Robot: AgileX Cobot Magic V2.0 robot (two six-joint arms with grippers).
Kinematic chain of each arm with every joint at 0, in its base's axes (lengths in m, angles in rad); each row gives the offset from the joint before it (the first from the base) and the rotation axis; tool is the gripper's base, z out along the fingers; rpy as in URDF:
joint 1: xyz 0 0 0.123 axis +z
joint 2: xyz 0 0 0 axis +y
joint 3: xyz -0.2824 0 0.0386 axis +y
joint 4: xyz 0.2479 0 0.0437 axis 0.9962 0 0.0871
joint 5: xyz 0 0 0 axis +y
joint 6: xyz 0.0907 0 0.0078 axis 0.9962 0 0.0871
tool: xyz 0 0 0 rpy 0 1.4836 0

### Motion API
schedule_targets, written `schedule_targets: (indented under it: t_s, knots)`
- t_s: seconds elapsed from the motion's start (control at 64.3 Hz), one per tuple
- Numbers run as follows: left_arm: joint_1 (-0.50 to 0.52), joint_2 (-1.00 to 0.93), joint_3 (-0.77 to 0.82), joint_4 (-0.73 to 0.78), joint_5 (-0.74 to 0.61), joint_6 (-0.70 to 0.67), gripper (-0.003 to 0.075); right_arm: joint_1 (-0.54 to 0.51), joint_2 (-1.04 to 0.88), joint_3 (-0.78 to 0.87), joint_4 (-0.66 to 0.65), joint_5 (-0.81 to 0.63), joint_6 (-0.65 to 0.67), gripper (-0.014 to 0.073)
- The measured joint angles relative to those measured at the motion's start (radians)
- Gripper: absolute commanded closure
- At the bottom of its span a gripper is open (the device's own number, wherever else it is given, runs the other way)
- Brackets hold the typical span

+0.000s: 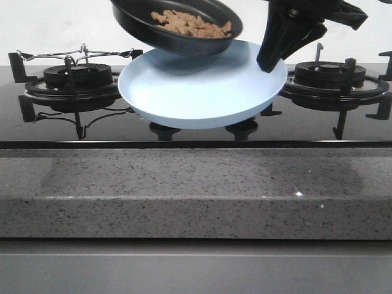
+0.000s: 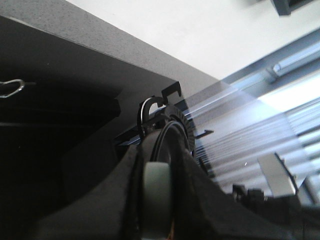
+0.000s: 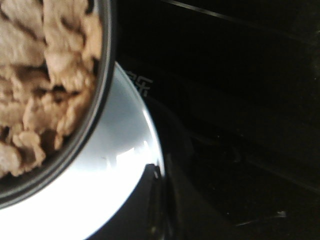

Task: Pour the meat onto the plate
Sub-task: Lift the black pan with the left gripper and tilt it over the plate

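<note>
The black frying pan (image 1: pixel 142 24) hangs tilted above the plate, with the meat (image 1: pixel 193 24) heaped toward its lowered right side. The pale-blue plate (image 1: pixel 202 92) is held off the stove, tilted. My right gripper (image 1: pixel 269 61) is shut on the plate's right rim. In the right wrist view the meat (image 3: pixel 40 75) lies in the pan (image 3: pixel 95 115) over the plate (image 3: pixel 115 165), and my right gripper (image 3: pixel 157 182) clamps the rim. My left gripper (image 2: pixel 157 200) is shut on the pan's pale handle (image 2: pixel 157 185); it is out of the front view.
A black glass hob carries a left burner (image 1: pixel 76 76) with a wire stand (image 1: pixel 73 55) and a right burner (image 1: pixel 334 76). Two knobs (image 1: pixel 242 130) sit under the plate. A grey granite counter edge (image 1: pixel 196 190) runs along the front.
</note>
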Motion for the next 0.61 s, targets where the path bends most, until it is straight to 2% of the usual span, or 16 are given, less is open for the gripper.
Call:
schedule_targets:
  t_s: [0.187, 0.404, 0.607]
  knots:
    - [-0.067, -0.089, 0.0, 0.11, -0.085, 0.108, 0.0741, 0.0, 0.0, 0.0, 0.0, 0.0, 0.0, 0.0654]
    - [-0.176, -0.243, 0.0, 0.356, -0.279, 0.138, 0.0741, 0.0, 0.0, 0.0, 0.0, 0.0, 0.0, 0.0654]
    - [-0.293, -0.279, 0.0, 0.493, -0.343, 0.153, 0.0741, 0.0, 0.0, 0.0, 0.0, 0.0, 0.0, 0.0654]
